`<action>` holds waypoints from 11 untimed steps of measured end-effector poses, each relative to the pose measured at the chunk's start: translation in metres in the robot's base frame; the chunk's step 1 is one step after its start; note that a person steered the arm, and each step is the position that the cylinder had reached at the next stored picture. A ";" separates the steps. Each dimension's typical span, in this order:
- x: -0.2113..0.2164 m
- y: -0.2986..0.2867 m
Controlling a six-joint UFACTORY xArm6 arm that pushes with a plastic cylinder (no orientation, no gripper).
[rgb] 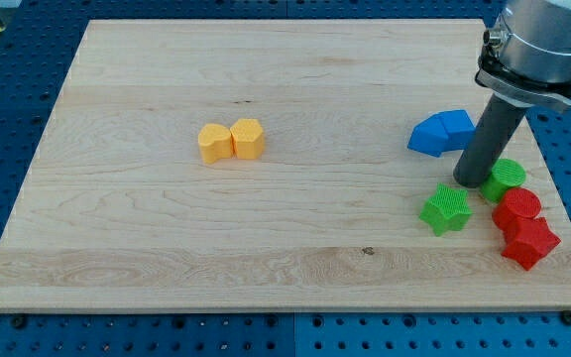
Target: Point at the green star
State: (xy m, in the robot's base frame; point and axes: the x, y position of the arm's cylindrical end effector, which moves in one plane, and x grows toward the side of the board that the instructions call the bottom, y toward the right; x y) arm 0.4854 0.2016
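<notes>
The green star [446, 209] lies on the wooden board [266, 248] at the view's lower right. My tip [471, 181] stands just above and to the right of it, very close, between the star and a green round block [505, 178]. The rod rises from there toward the view's top right.
A blue block [442, 132] lies above the star. A red round block [516, 208] and a red star-like block [529, 241] lie to its right near the board's right edge. Two yellow blocks [215, 143] [248, 138] sit touching at the centre left.
</notes>
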 end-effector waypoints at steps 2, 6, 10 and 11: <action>0.007 0.002; -0.010 -0.111; 0.075 -0.054; 0.081 -0.040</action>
